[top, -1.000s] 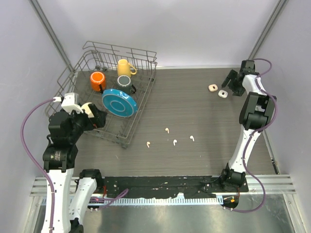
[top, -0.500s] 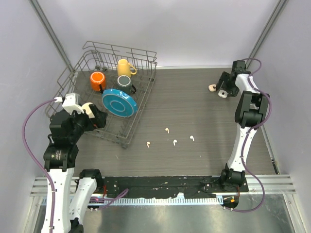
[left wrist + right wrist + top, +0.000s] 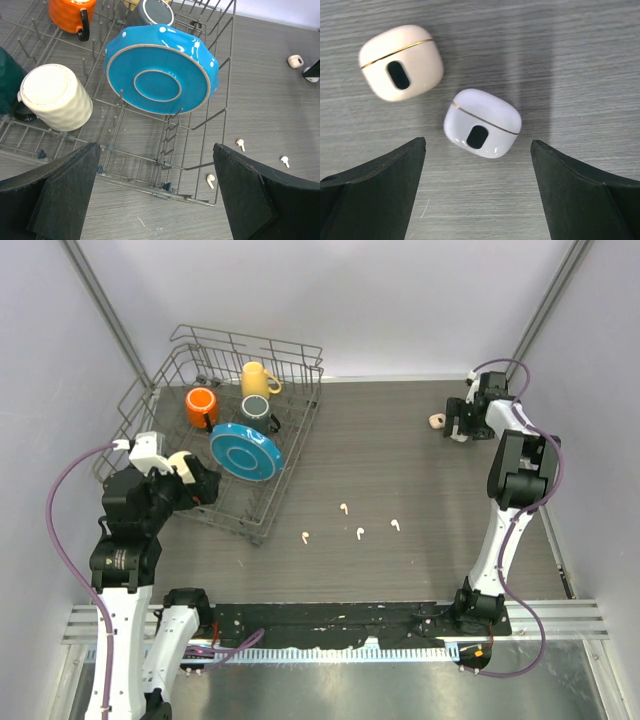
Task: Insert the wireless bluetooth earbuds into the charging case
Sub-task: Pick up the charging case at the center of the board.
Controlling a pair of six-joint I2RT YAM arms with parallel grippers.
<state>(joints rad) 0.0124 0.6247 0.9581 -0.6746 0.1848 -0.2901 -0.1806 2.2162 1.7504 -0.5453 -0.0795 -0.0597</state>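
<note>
**Earbuds, white, four.** Loose on the surface (image 3: pixel 400 465) in front of the arms, well apart from both cases. The top view shows all four: (image 3: pixel 343 508), (image 3: pixel 305 537), (image 3: pixel 359 533), (image 3: pixel 395 525). The left wrist view shows only three, past the rack's near corner. The right wrist view shows none.

**Charging cases, two, lids shut.**
- Cream case (image 3: pixel 437 421): far right of the surface, just left of the right arm's tip. It also appears at the top left of the right wrist view and at the far right edge of the left wrist view.
- White case (image 3: pixel 482 122): just beside the cream one, not touching it. The right wrist view shows it whole, with a gold seam and a dark oval slot. In the top view the arm covers part of it. In the left wrist view only a sliver shows.

**Right fingers (image 3: pixel 458 426).** Spread wide, one on either side of the white case with bare surface between each finger and the case. They hold nothing.

**Left fingers (image 3: pixel 203 483).** Spread wide and empty, over the near edge of the dish rack (image 3: pixel 247 337).

**Dish rack, grey wire, far left.** Contents:
- blue plate (image 3: pixel 246 451), standing on edge
- orange mug (image 3: pixel 202 406)
- yellow mug (image 3: pixel 257 377), clearest from the top view
- grey mug (image 3: pixel 257 407)
- cream mug (image 3: pixel 55 97), upside down, clearest from the left wrist
</note>
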